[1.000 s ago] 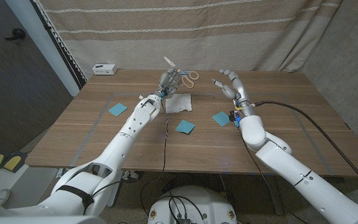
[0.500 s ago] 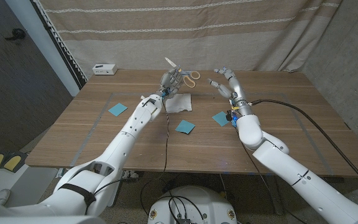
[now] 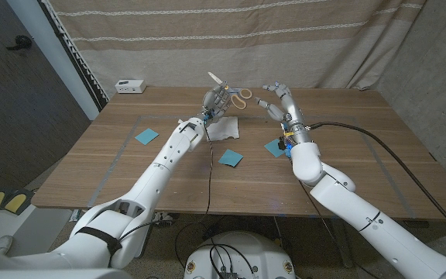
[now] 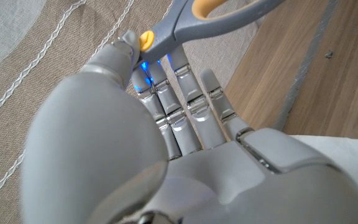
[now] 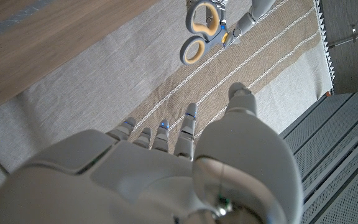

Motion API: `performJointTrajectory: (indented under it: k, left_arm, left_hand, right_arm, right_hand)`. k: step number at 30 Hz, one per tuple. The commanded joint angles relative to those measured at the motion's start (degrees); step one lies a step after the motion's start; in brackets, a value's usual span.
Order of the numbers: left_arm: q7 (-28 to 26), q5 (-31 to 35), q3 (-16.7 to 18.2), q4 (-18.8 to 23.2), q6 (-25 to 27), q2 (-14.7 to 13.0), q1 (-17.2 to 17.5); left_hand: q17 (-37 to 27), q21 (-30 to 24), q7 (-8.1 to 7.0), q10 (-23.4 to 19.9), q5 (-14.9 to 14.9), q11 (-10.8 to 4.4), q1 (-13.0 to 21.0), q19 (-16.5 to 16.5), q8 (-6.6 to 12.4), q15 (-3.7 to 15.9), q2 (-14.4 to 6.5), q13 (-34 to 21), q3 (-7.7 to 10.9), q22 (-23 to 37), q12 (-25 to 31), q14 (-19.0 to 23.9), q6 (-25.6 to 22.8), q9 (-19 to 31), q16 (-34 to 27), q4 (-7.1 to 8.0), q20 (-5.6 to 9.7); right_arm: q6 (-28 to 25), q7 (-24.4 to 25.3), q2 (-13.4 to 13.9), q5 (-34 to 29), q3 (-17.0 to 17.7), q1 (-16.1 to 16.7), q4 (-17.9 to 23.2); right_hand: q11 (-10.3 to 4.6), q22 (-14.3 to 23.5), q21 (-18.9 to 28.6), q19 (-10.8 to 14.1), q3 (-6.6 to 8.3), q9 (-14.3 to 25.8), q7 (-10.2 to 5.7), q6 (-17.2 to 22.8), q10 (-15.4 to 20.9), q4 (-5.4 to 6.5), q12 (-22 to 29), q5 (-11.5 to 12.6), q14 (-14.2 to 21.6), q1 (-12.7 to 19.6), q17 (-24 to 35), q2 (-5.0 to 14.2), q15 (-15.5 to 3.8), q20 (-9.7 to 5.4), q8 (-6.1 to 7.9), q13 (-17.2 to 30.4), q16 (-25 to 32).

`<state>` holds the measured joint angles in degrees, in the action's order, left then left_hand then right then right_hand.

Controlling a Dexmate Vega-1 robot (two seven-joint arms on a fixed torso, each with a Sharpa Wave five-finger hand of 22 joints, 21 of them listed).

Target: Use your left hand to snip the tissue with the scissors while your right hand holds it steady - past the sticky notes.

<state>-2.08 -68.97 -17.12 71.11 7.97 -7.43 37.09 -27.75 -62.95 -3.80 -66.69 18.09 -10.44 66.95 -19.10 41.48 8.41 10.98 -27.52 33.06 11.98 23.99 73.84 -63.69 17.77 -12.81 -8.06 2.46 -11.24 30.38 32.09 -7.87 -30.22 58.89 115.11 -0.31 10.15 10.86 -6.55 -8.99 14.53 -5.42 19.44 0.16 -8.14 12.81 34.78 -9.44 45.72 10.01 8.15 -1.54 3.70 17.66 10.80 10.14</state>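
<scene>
My left hand is raised over the far middle of the table and grips the scissors near their pivot. The grey blades point up and the orange-lined handles stick out toward my right hand. In the left wrist view my fingers reach up to the scissors. The white tissue lies flat on the table just below that hand. My right hand hovers with its fingers spread and nothing in them, a short way from the handles. The right wrist view shows the scissors beyond that hand.
Three blue sticky notes lie on the wooden table: one at the left, one in the middle and one under my right wrist. A small white box sits at the far left corner. A curtain hangs behind.
My right hand has moved left and farther away, closer to the scissor handles. My left hand has shifted slightly with the scissors. The tissue has not moved.
</scene>
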Motion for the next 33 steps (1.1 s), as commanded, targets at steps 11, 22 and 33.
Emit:
performJointTrajectory:
  k: [11,22,33]
  left_arm:
    - [-0.3,-0.2,-0.2,0.1,0.6,0.8,0.0]
    - [1.0,2.8,-1.2,-3.0,-3.3,2.1,-1.8]
    - [2.6,3.3,-1.8,-4.2,-3.0,3.1,-2.4]
  left_hand:
    - [-0.1,0.0,-0.24,-0.3,0.4,-1.08,1.8,0.2,0.44,5.21,-2.3,-0.4,-0.17,0.0,0.6,5.3,0.5,1.5,-0.4,0.33,6.07]
    - [-0.1,0.1,-0.17,-0.2,0.4,-1.05,1.8,0.5,0.70,5.22,-2.4,-0.3,-0.28,-0.1,0.6,5.3,0.6,1.8,-0.4,0.39,6.05]
    - [-0.1,0.2,-0.31,0.1,0.5,-0.93,1.9,0.8,1.08,5.21,-2.5,-0.3,-0.27,-0.2,0.7,5.2,0.5,2.2,-0.3,0.45,6.19]
  right_arm:
    - [-10.4,2.8,-1.6,-9.9,-4.5,-2.2,1.3]
    - [-13.3,1.7,-2.3,-10.9,-5.6,-2.8,2.0]
    - [-16.2,3.0,-3.0,-13.8,-7.3,-3.2,2.0]
  right_hand:
    - [0.34,0.1,0.6,0.5,-0.15,0.5,1.59,0.0,0.7,0.30,0.5,0.5,0.5,0.9,0.3,-0.23,0.47,0.56,0.32,0.2,0.6]
    - [0.88,0.1,0.6,0.9,-0.30,0.8,2.42,0.9,1.0,0.43,0.6,0.5,1.0,1.1,0.3,-0.40,0.62,1.02,0.77,0.2,0.7]
    - [1.43,0.1,0.8,1.6,-0.55,1.2,2.66,1.3,0.9,0.64,0.5,0.5,1.5,1.1,0.3,-0.57,0.86,1.41,1.05,0.2,0.7]
